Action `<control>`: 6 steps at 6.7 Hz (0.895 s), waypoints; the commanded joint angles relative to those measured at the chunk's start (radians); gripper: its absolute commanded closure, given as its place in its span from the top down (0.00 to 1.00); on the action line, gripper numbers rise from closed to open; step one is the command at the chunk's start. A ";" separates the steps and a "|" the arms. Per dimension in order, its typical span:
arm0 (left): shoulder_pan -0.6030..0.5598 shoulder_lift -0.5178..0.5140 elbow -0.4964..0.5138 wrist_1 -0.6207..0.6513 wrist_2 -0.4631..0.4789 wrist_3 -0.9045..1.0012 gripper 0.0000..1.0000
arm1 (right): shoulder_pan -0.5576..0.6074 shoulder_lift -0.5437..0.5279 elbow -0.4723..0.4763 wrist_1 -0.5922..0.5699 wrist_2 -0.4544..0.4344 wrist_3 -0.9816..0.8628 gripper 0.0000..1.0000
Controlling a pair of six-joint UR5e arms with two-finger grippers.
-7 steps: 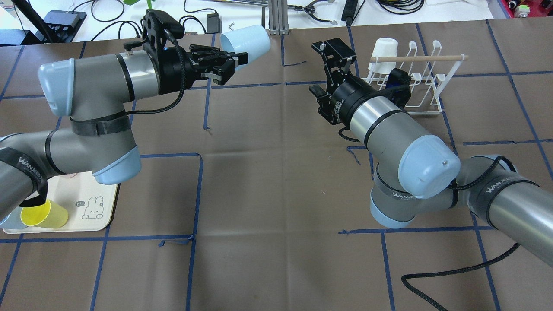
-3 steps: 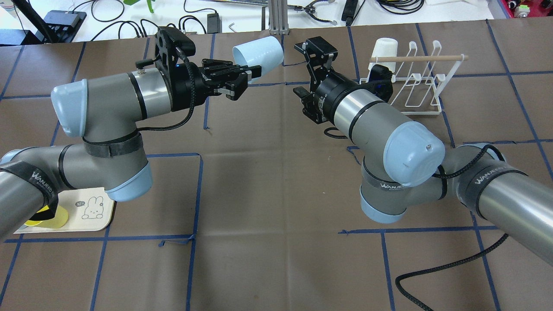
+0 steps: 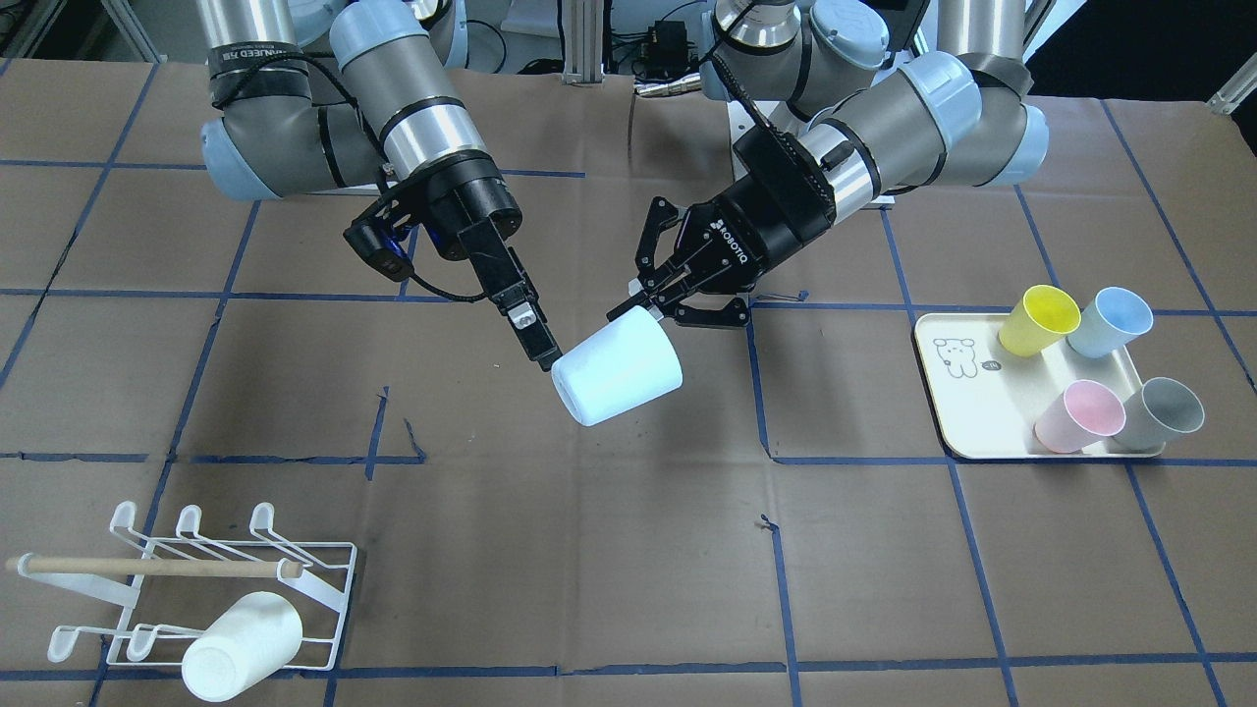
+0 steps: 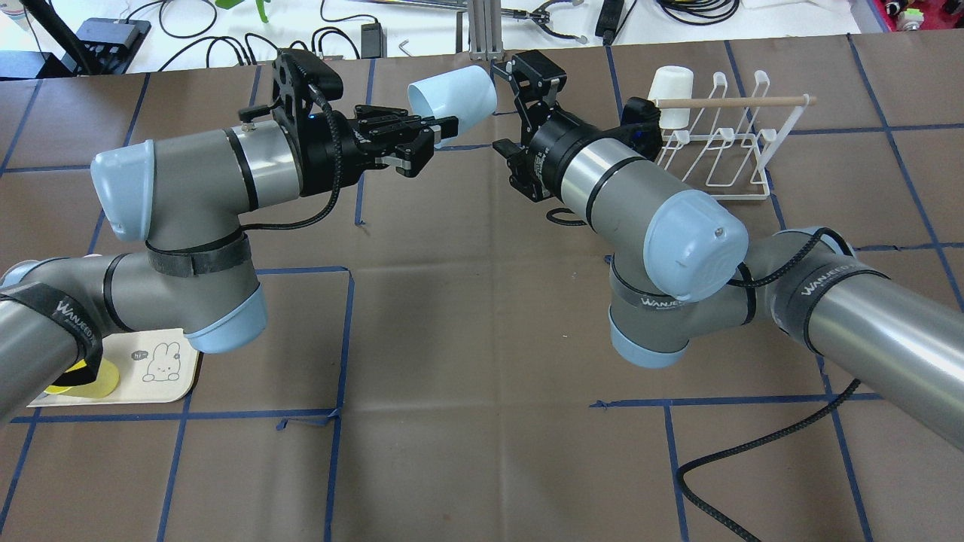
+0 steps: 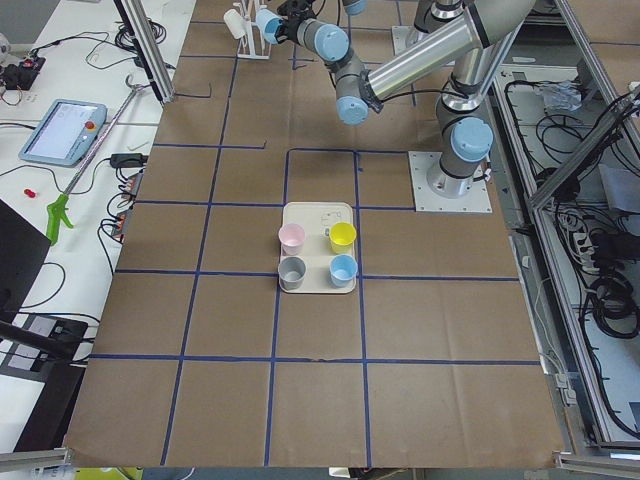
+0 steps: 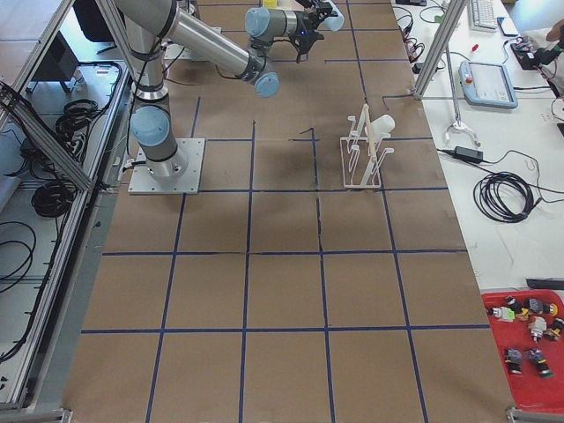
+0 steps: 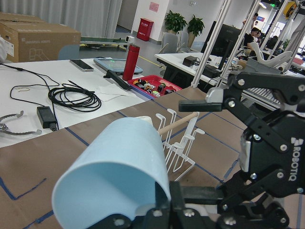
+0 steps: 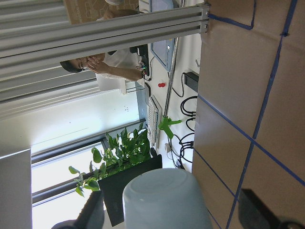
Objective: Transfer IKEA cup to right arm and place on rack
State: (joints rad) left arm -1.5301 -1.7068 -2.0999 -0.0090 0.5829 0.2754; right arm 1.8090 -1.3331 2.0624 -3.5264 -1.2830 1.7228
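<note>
My left gripper (image 4: pixel 439 130) is shut on the rim of a pale blue cup (image 4: pixel 454 93) and holds it on its side above the table, base towards my right arm. The cup also shows in the front view (image 3: pixel 617 378) and the left wrist view (image 7: pixel 119 176). My right gripper (image 4: pixel 514 109) is open, its jaws wide apart. In the right wrist view the cup's base (image 8: pixel 164 200) sits between its fingers, not gripped. The white wire rack (image 4: pixel 727 147) with a wooden dowel stands right of my right gripper and holds a white cup (image 4: pixel 670 86).
A cream tray (image 3: pixel 982 398) with a rabbit drawing holds yellow (image 3: pixel 1036 319), blue (image 3: pixel 1110 319), pink (image 3: pixel 1080 412) and grey (image 3: pixel 1164 412) cups. Cables, tools and an aluminium post (image 4: pixel 482 30) lie beyond the table's far edge. A black cable (image 4: pixel 753 452) trails by my right arm.
My right arm has swung left from the rack until its open gripper reaches the cup's base. My left arm has carried the cup a little to the right.
</note>
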 commanded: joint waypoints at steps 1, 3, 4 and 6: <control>-0.004 0.000 0.000 0.000 0.002 -0.008 0.04 | 0.015 0.041 -0.053 0.001 -0.009 0.004 0.99; -0.007 0.000 0.001 0.000 0.008 -0.010 0.04 | 0.027 0.061 -0.091 0.023 -0.009 0.006 0.99; -0.007 0.001 0.001 0.000 0.009 -0.021 0.04 | 0.033 0.074 -0.099 0.023 -0.009 0.003 0.98; -0.008 0.001 0.001 0.000 0.009 -0.022 0.04 | 0.039 0.084 -0.111 0.023 -0.007 -0.009 0.96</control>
State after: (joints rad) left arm -1.5381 -1.7059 -2.0985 -0.0092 0.5919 0.2546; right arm 1.8457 -1.2558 1.9593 -3.5046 -1.2913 1.7209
